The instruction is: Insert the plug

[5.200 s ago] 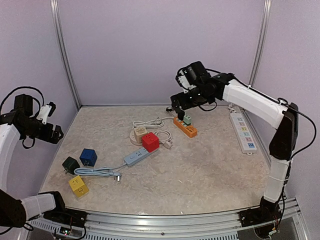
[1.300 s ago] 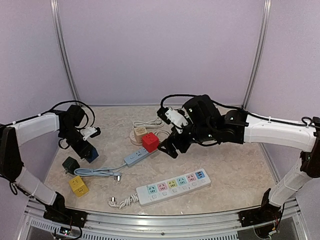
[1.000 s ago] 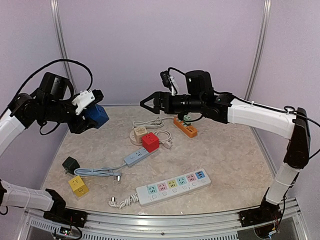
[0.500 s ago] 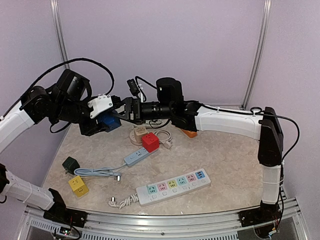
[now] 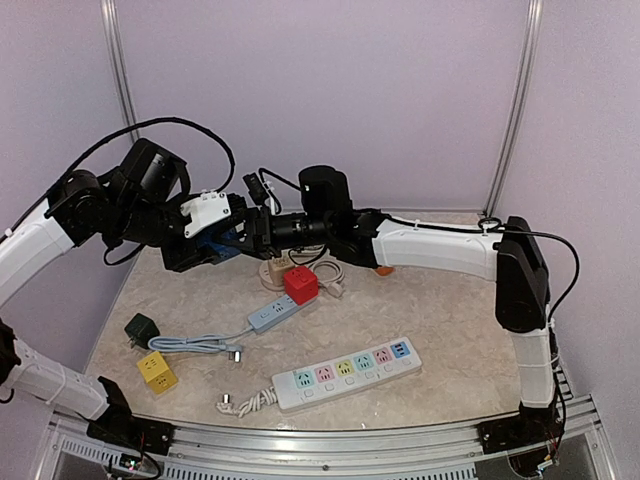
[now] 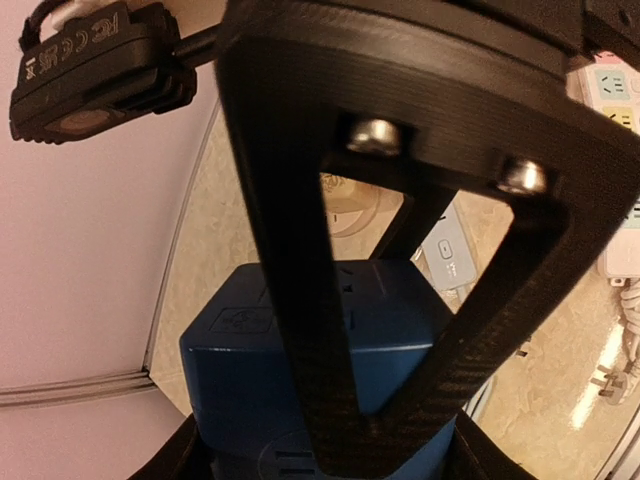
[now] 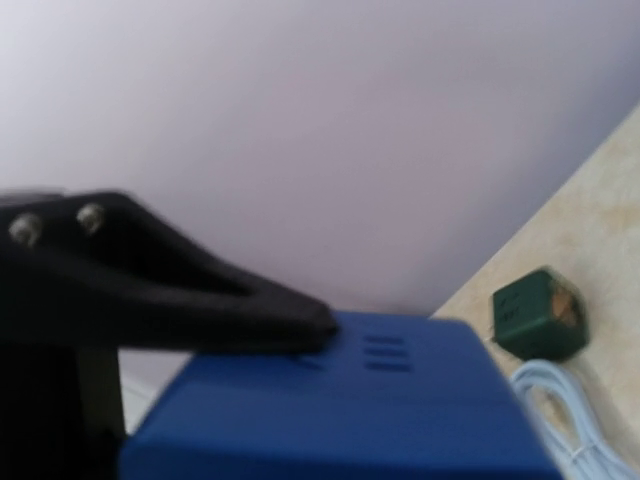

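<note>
Finding: my left gripper (image 5: 212, 243) is clamped on the blue cube (image 6: 240, 380), which is held in the air above the table's (image 5: 440, 320) 10 o'clock quarter in the top view. My right gripper (image 5: 250, 228) meets the cube from its 3 o'clock side. One right finger (image 7: 200, 295) lies flat on the cube's face. Its partner is hidden, so I cannot tell whether that grip is closed.

White-shelled left arm (image 5: 25, 250) and right arm (image 5: 440, 250), black joints, looping cables; finger (image 6: 290, 250) apparently carbon-weave with two screws.
</note>
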Action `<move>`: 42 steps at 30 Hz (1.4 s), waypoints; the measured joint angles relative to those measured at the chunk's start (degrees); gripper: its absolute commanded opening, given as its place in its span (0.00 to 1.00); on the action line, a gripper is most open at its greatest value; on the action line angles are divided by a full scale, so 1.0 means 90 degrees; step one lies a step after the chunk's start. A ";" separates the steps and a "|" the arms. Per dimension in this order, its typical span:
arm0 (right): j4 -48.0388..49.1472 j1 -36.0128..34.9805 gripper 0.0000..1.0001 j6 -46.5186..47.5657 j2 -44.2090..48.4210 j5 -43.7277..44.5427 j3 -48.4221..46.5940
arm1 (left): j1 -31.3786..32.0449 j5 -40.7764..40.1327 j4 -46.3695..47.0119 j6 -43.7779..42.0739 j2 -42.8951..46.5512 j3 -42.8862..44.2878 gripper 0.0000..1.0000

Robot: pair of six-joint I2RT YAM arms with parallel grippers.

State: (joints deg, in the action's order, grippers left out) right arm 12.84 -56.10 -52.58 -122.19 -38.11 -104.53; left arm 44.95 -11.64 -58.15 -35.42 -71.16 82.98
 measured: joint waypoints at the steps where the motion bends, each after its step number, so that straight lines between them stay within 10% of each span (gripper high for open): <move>1: -0.0007 0.0000 0.22 -0.0121 -0.0015 -0.0044 -0.0019 | 0.0022 -0.0066 0.0007 -0.0034 0.0000 0.0000 0.00; 3: -0.0012 0.0005 0.01 -0.0158 -0.0036 -0.0151 -0.0063 | 0.0049 -0.0092 0.0032 -0.0024 -0.0005 0.0000 0.00; 10: -0.0109 0.0029 0.00 -0.0044 -0.0039 -0.0304 -0.0066 | 0.0073 -0.0092 0.0022 0.0000 -0.0005 0.0000 0.00; 11: -0.0129 0.0032 0.00 -0.0027 -0.0029 -0.0313 -0.0063 | 0.0080 -0.0092 0.0022 -0.0002 -0.0005 0.0000 0.08; 13: -0.0177 0.0044 0.00 0.0019 0.0005 -0.0338 -0.0041 | 0.0097 -0.0085 0.0032 -0.0002 -0.0005 0.0000 0.79; 14: -0.0219 0.0053 0.00 0.0049 0.0036 -0.0340 -0.0015 | 0.0102 -0.0068 0.0044 -0.0005 -0.0005 0.0000 0.96; 20: -0.1399 0.0153 0.00 0.1642 0.0563 -0.0282 0.0129 | -0.0185 0.0525 0.0024 0.0073 0.0070 0.0005 0.99; 31: -0.6960 0.0053 0.00 0.9515 0.1362 0.0986 -0.0272 | -0.3058 0.2113 -0.0158 0.0391 0.1649 -0.0925 0.99; 42: -0.8663 -0.0743 0.00 1.1594 0.0347 0.1858 -0.0702 | -0.4391 0.2307 -0.0155 0.0741 0.1608 -0.1936 0.99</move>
State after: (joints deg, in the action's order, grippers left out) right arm -65.12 -62.78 51.77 -119.07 -21.39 -110.85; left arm 5.43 9.13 -59.55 -28.75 -56.69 65.56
